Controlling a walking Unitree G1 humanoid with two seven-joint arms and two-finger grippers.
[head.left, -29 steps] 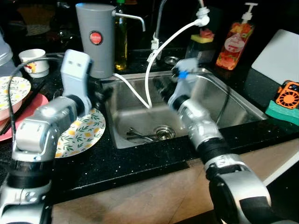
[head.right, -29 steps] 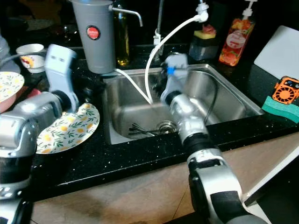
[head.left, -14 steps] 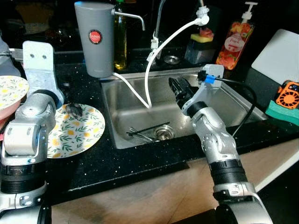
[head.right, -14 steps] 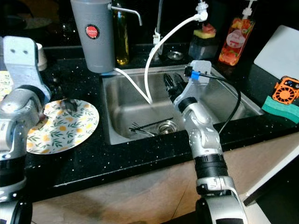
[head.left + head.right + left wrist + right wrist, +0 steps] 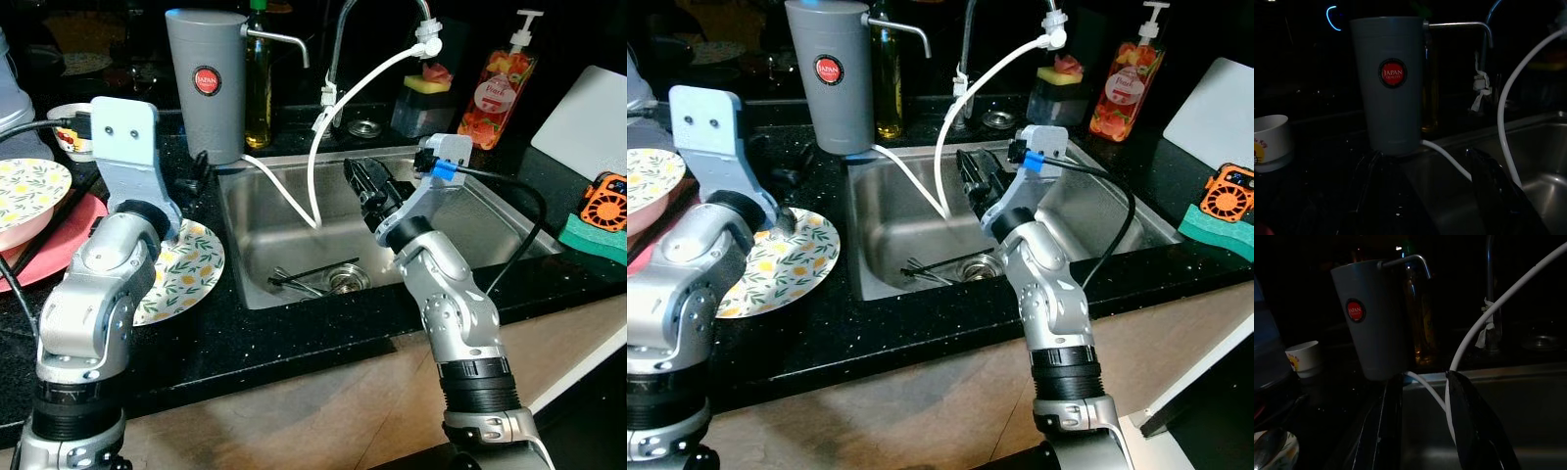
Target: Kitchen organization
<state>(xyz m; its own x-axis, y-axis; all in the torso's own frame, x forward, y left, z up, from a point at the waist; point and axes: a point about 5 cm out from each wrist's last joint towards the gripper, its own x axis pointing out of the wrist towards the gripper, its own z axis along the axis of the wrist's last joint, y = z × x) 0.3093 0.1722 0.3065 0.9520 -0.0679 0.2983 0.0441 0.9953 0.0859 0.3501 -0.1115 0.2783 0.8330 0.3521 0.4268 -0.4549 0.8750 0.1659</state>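
A steel sink (image 5: 500,230) is sunk into the black tabletop (image 5: 274,333), and dark utensils (image 5: 312,277) lie on its floor just left of the drain (image 5: 343,279). A white hose (image 5: 328,127) loops down from the faucet at the far edge into the basin. The right end effector (image 5: 370,186) hovers over the sink above the utensils, its two black fingers (image 5: 1469,431) apart and holding nothing, aimed toward the far-left corner. On the tabletop left of the sink lies a lemon-patterned plate (image 5: 186,279); the left end effector (image 5: 1435,196) hangs over its far edge, fingers spread and empty, pointing at a tall grey water purifier with a red round label that stands at the far-left corner of the sink. Further left sit a pink plate (image 5: 59,245) carrying another lemon-patterned dish (image 5: 24,191), and a small white cup (image 5: 69,117) beyond them. At the far right stand a soap dispenser (image 5: 498,83), a sponge holder (image 5: 421,98), a white board (image 5: 583,117) and an orange gadget (image 5: 602,201).
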